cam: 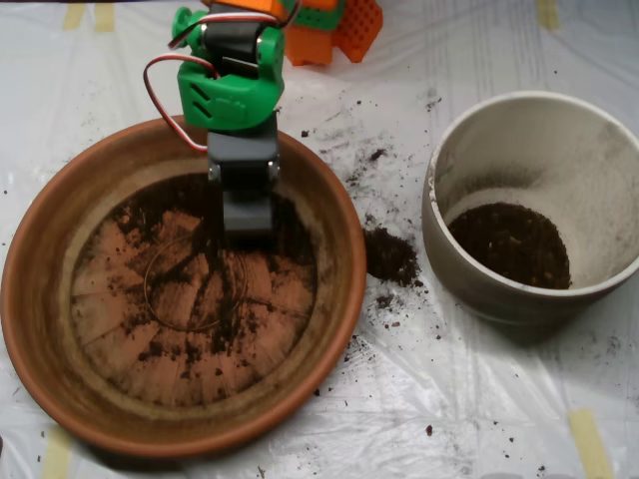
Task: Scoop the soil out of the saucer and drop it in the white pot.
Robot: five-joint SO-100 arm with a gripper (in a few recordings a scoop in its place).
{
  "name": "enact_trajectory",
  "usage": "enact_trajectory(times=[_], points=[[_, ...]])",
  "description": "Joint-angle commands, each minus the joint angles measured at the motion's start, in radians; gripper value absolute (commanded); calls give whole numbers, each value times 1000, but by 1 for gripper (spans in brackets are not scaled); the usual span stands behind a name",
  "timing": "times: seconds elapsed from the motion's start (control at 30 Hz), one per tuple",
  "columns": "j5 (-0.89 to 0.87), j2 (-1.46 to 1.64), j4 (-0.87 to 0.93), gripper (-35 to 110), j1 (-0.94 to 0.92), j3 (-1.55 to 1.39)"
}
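Observation:
The terracotta saucer [40,289] lies at the left, its ridged base dusted with thin patches of dark soil [150,215], thickest toward the back. My grey scoop [247,222] hangs from the green arm and points down into the back part of the saucer, its tip at or just above the soil there. The white pot [599,180] stands at the right with a layer of dark soil [511,244] at its bottom and dusty stained walls.
A small heap of spilled soil [389,256] sits on the plastic sheet between saucer and pot, with crumbs scattered around. An orange part of the arm's base [334,30] stands at the top. Tape strips [589,444] hold the sheet.

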State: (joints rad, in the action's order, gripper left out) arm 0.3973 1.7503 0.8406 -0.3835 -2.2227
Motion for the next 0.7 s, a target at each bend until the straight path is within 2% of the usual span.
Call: enact_trajectory(times=[0.0,0.37,0.67], points=[[-32,166,40,-1,26,38],[-149,433,175,-1,184,190],[-169,433,339,-1,328,480]])
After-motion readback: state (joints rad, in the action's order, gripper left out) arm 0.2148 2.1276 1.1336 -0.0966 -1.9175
